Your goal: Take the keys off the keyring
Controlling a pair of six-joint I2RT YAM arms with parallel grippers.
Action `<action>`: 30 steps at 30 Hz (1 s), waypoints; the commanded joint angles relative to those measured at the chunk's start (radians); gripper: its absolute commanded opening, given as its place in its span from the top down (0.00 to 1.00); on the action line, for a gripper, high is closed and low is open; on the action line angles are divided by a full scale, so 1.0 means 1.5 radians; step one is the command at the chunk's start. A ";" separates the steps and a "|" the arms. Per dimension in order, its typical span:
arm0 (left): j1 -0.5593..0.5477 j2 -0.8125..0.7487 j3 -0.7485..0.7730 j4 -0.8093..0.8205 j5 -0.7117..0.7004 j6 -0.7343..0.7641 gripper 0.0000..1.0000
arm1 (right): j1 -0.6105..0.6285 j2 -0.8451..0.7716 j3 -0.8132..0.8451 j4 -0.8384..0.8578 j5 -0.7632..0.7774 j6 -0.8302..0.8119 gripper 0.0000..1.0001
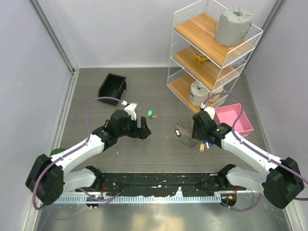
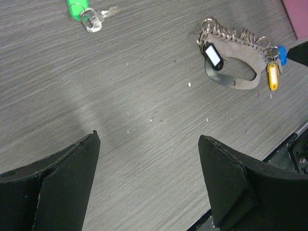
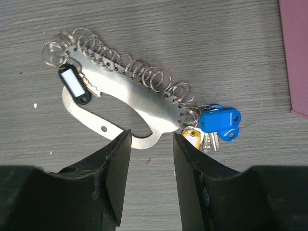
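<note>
The keyring [image 3: 134, 103] is a flat silver plate with several small split rings along one edge, lying on the grey table. A black-tagged key [image 3: 74, 85] hangs at one end. Blue keys [image 3: 219, 120] and a yellow key [image 3: 193, 139] hang at the other. My right gripper [image 3: 151, 137] is over the plate's rounded end, jaws narrowed but apart, left fingertip covering the plate's thin strip. In the top view it [image 1: 195, 131] stands over the keyring [image 1: 185, 135]. My left gripper [image 2: 147, 137] is wide open over bare table, well left of the keyring [image 2: 236, 72].
A lone green-tagged key [image 1: 150, 114] lies between the arms, towards the back. A black bin [image 1: 112, 87] stands at the back left. A pink tray [image 1: 233, 120] sits by the right arm, and behind it stands a white wire shelf [image 1: 216, 53].
</note>
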 commanded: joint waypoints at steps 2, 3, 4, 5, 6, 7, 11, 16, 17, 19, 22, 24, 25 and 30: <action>-0.005 0.043 0.027 0.118 0.042 -0.010 0.11 | -0.006 0.015 0.001 0.012 0.084 0.065 0.56; -0.007 0.047 0.027 0.125 0.045 -0.009 0.11 | -0.009 0.021 -0.004 0.009 0.086 0.069 0.57; -0.007 0.053 0.028 0.130 0.049 -0.010 0.11 | -0.018 0.025 -0.006 0.007 0.088 0.077 0.58; -0.008 0.057 0.027 0.135 0.051 -0.008 0.11 | -0.028 0.031 -0.010 0.003 0.088 0.080 0.60; -0.007 0.060 0.029 0.137 0.055 -0.006 0.11 | -0.033 0.032 -0.014 0.003 0.088 0.083 0.61; -0.009 0.061 0.029 0.141 0.058 -0.005 0.11 | -0.039 0.032 -0.017 0.003 0.088 0.086 0.62; -0.009 0.068 0.030 0.142 0.061 0.005 0.11 | -0.044 0.023 -0.041 0.059 0.042 0.065 0.66; -0.009 0.063 0.019 0.152 0.043 0.003 0.12 | -0.012 0.099 0.034 0.088 0.023 0.027 0.66; -0.009 0.056 0.013 0.154 0.034 0.002 0.12 | 0.009 0.117 0.053 0.086 0.032 0.019 0.66; -0.009 0.036 0.003 0.153 0.013 0.003 0.12 | 0.036 0.168 0.105 0.084 0.037 0.008 0.67; -0.010 0.004 -0.013 0.141 -0.025 0.004 0.12 | 0.064 0.248 0.183 0.081 0.040 0.002 0.70; -0.008 -0.021 -0.025 0.133 -0.048 0.006 0.12 | 0.086 0.292 0.226 0.077 0.050 0.000 0.71; -0.008 -0.033 -0.031 0.126 -0.058 0.008 0.12 | 0.089 0.308 0.237 0.076 0.054 0.002 0.71; -0.007 -0.076 -0.043 0.092 -0.087 0.027 0.12 | 0.098 0.399 0.309 0.074 0.065 0.012 0.73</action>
